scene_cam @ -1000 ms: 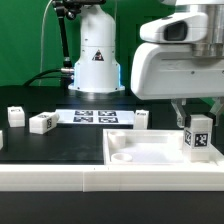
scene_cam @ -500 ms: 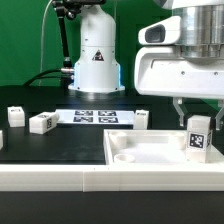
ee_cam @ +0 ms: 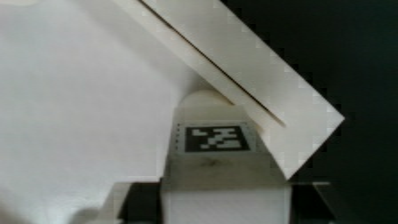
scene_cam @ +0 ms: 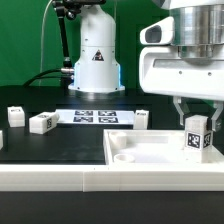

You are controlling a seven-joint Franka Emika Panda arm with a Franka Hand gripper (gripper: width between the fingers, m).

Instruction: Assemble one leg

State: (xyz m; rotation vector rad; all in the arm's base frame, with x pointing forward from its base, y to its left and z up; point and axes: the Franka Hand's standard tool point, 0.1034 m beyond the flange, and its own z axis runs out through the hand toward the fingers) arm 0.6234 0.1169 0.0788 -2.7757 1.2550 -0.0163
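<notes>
My gripper [scene_cam: 197,108] is shut on a leg [scene_cam: 198,135], a small white block with a black-and-white tag, held upright over the right end of the large white tray-like piece [scene_cam: 140,152]. In the wrist view the same leg [ee_cam: 217,150] fills the space between my two dark fingers [ee_cam: 139,203], its far end near the tray's raised rim [ee_cam: 249,70]. Whether the leg touches the tray I cannot tell. Three more legs lie on the table: one [scene_cam: 43,122] left of the marker board, one [scene_cam: 15,115] at the far left and one [scene_cam: 143,119] behind the tray.
The marker board [scene_cam: 95,117] lies flat behind the tray. The arm's white base [scene_cam: 95,55] stands at the back. A white edge piece [scene_cam: 1,139] shows at the exterior view's left border.
My gripper has stayed at the same height with the leg, over the tray's right end. The other parts have not moved.
</notes>
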